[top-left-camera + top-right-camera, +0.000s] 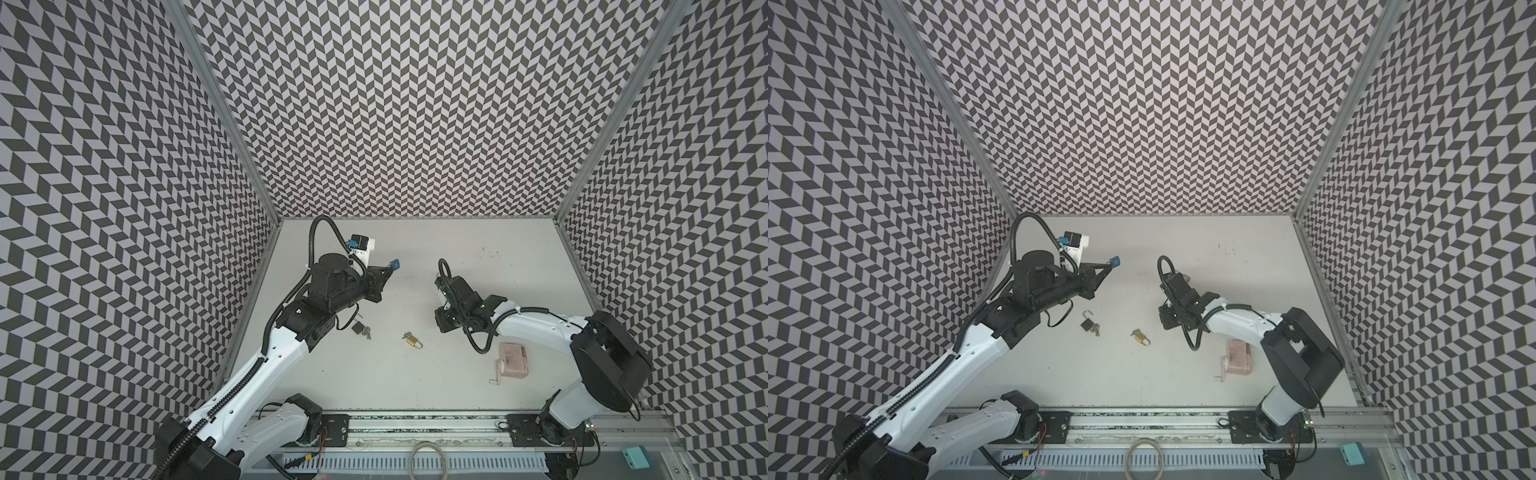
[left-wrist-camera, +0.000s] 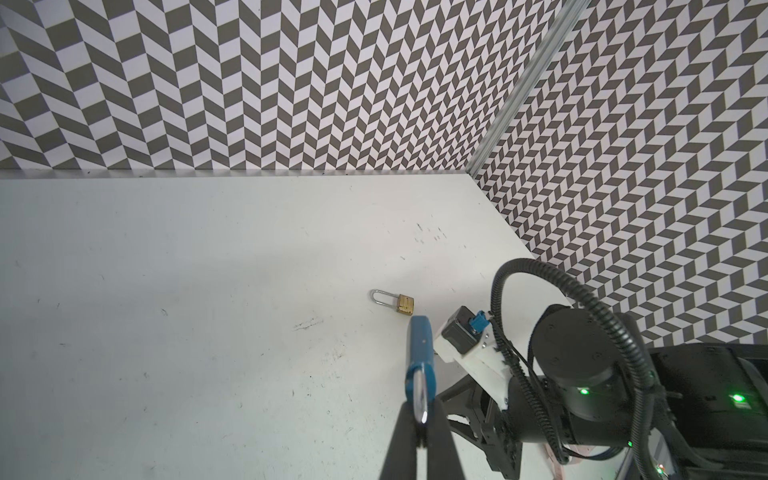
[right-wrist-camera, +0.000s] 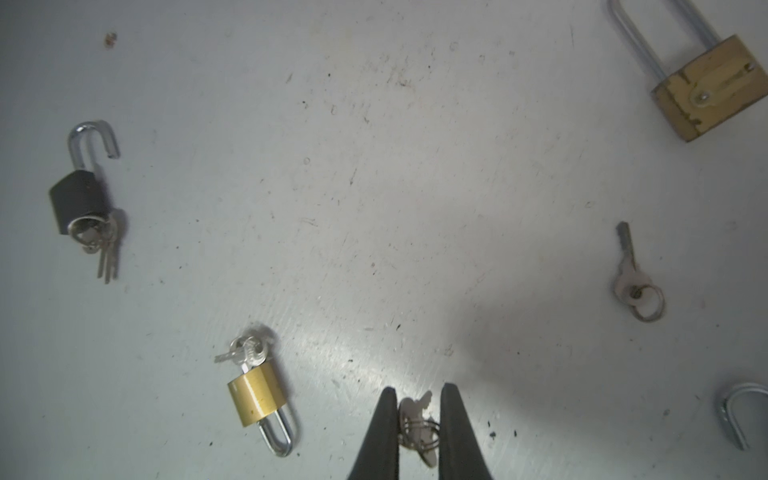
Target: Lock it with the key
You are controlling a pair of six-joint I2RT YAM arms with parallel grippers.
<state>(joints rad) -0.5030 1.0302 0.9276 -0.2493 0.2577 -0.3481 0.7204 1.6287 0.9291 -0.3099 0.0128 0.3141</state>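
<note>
Top views both put the pink case (image 1: 513, 359) nearest me, lying on the desk (image 1: 415, 382) beside my right arm. It looks shut, so I can't see any contents. Further out, in the right wrist view, my right gripper (image 3: 419, 388) has its jaws apart over the key (image 3: 409, 409), still on the desk. Farthest, my left gripper (image 2: 419, 411) has the blue padlock (image 2: 419, 349) grasped in its jaws, held up off the desk. I'd call this the key pickup step. Next I need the jaws closed on the key, then a lift.
</note>
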